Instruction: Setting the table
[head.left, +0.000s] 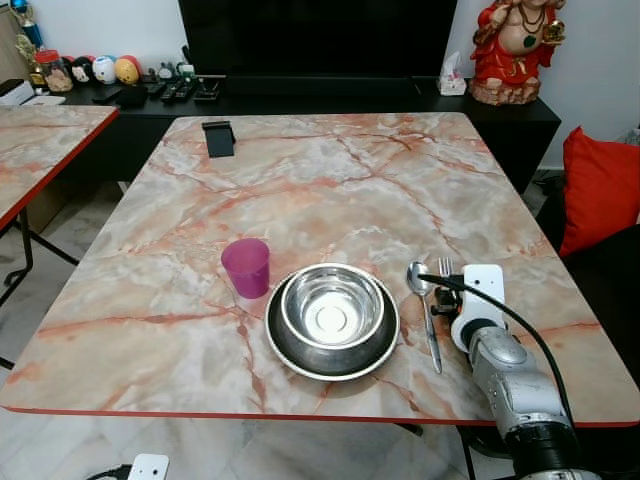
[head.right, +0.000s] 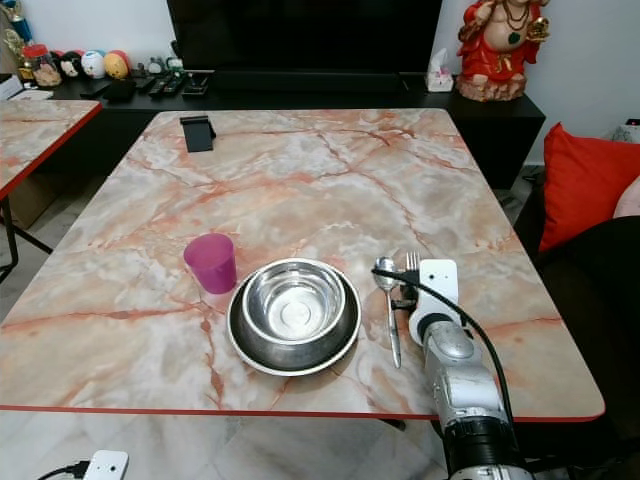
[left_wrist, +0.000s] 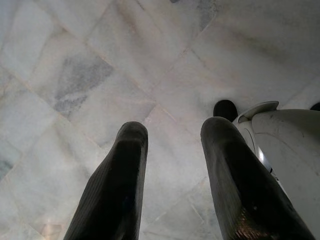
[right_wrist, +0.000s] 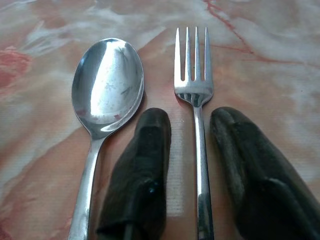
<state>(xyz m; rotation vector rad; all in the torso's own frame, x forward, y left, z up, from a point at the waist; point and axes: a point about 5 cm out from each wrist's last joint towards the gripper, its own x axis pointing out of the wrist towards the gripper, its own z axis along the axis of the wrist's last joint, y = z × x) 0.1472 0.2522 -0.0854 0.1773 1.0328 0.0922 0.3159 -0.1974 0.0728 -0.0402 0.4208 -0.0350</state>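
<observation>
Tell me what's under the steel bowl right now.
The bowl sits on a dark plate with a light rim; a ring of it shows around the bowl. The plate's centre is covered. The bowl looks empty. The right gripper straddles the fork beside the spoon.

Head eyes are looking down across the surface (head.left: 330, 180); right wrist is hovering close over fork (right_wrist: 196, 85); left wrist is facing floor (left_wrist: 100, 65).

Bright, even indoor light, sharp focus; soft glare on the steel bowl (head.left: 332, 312) and spoon (right_wrist: 107, 82).
</observation>
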